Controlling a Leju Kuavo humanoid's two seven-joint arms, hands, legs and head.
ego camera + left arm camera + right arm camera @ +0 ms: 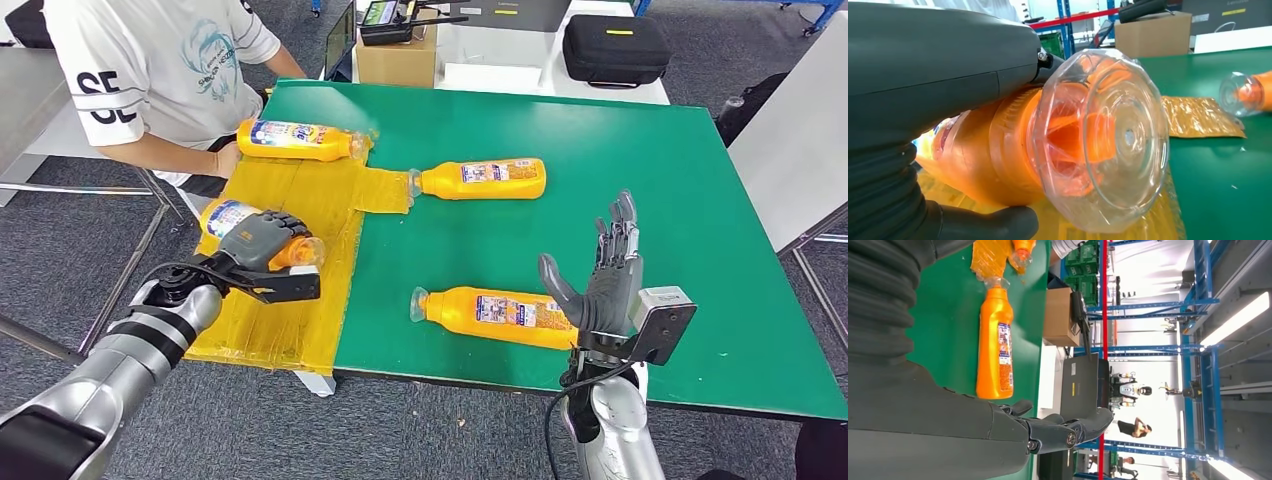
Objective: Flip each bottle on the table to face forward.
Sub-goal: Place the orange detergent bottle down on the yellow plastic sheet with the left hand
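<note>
Green tabletop (620,180) with a patch of yellow tape (290,260) along its left side, standing on grey carpet (70,270). Four orange bottles are on their sides: one (230,222) just above the tape, grasped by the left hand (262,240); one (295,140) at a seated person's hand (226,160); one (482,179) mid-table; one (495,313) near the front edge, just beside the raised right hand (605,275), fingers spread and holding nothing. Cardboard box (396,55) and black case (612,48) occupy a white table behind.
</note>
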